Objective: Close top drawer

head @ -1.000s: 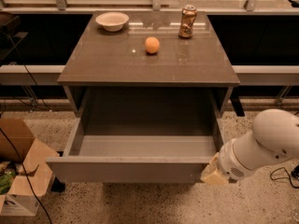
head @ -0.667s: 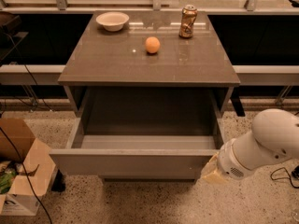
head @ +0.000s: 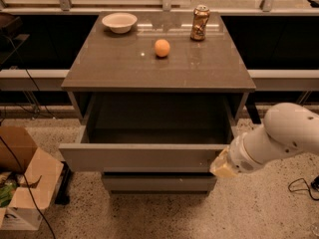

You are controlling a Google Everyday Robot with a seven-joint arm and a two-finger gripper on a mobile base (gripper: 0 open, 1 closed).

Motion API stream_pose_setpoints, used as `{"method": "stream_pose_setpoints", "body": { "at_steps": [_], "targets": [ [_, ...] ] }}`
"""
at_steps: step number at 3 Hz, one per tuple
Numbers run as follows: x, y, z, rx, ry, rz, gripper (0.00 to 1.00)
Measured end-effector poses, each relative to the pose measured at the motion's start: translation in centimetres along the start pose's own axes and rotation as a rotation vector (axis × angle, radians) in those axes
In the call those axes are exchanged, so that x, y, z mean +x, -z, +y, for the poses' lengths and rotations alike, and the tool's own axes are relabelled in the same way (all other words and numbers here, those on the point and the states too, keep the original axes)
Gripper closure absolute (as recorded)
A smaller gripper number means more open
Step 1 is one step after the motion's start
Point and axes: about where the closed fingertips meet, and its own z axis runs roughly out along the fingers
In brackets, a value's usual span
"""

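Note:
The top drawer point(head: 142, 156) is a wide grey drawer with a flat handleless front. It stands pulled out from the brown-topped cabinet point(head: 159, 68), and its smooth grey inside shows nothing in it. My gripper point(head: 223, 166) is at the right end of the drawer front and touches it, at the end of my white arm point(head: 279, 138) that reaches in from the right.
On the cabinet top are a white bowl point(head: 119, 22), an orange point(head: 162, 48) and a soda can point(head: 200, 22). A lower drawer front point(head: 159, 183) shows under the open drawer. An open cardboard box point(head: 25, 183) and cables lie on the floor at the left.
The top drawer has slid back into the cabinet a good way. My gripper has moved inward with the drawer front, staying at its right end.

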Motion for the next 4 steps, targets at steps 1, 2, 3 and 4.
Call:
{"method": "stream_pose_setpoints", "body": {
  "at_steps": [1,2,3,4],
  "targets": [
    [-2.4,-0.6,-4.0,0.020,0.025,-0.031,0.28],
    [-3.5,-0.9,-5.7,0.027,0.038,-0.042,0.05],
    [-4.7,-1.2,-7.4,0.031,0.052,-0.054,0.00],
    [-5.9,-1.5,-8.5,0.026,0.064,-0.070,0.00]
  ]
}}
